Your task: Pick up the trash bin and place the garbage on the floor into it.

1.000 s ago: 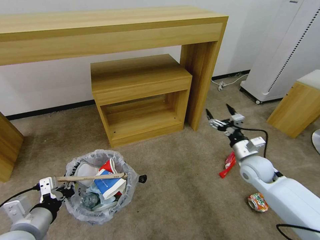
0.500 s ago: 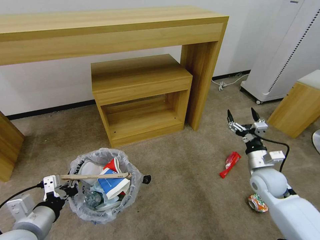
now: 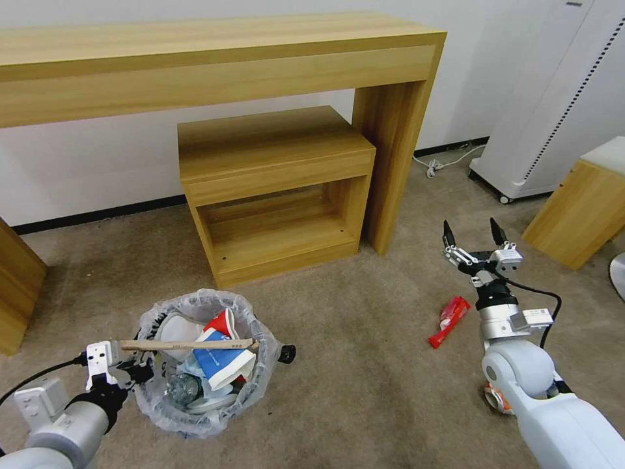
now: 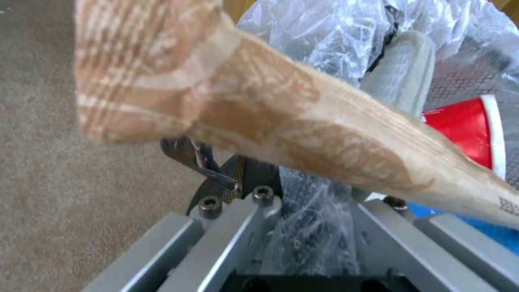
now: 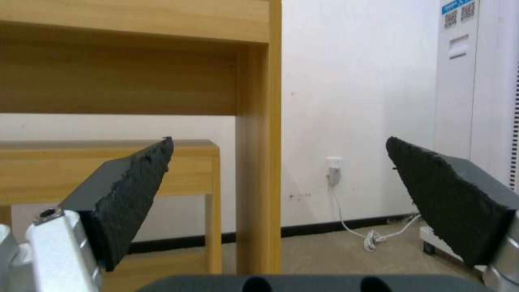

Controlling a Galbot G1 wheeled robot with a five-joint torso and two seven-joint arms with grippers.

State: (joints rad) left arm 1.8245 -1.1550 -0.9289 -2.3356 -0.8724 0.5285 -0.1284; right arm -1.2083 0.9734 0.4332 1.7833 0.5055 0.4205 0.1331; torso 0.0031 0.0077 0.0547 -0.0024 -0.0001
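Nearest, my left gripper (image 3: 133,370) clamps the trash bin (image 3: 203,361) by its bagged rim, up off the floor (image 3: 351,365). Further out, a red wrapper (image 3: 449,320) lies beside my right gripper (image 3: 474,236), which hovers with fingers spread, empty.

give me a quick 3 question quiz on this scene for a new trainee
1. True or false: the right gripper is open and holds nothing.
2. What does the left gripper hold? A) trash bin B) red wrapper C) can
3. Fill in: the wooden stick lies across the bin's ____.

Key: 1 true; 2 A, by its rim; 3 top.
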